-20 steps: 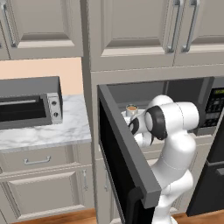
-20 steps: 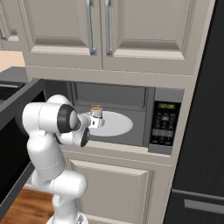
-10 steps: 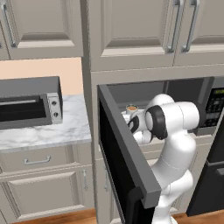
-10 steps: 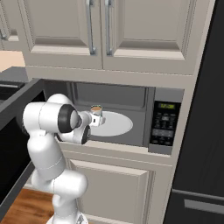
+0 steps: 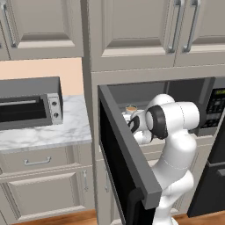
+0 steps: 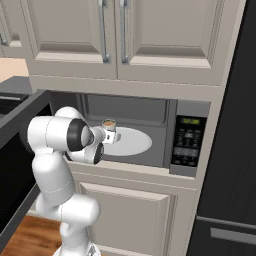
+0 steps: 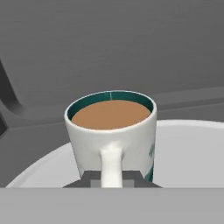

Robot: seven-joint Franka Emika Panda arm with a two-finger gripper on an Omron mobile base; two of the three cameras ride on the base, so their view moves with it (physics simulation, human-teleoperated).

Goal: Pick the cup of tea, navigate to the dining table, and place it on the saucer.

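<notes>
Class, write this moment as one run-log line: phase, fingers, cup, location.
phase: grasp | fingers: shut on cup handle | cup: upright, full of tea, on microwave plate | location: inside open microwave

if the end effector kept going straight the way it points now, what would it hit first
The cup of tea: the end effector is shut on its handle, with the cup body directly ahead. Beyond it lies the microwave's white turntable plate, then probably the grey back wall, though depth is hard to judge.
</notes>
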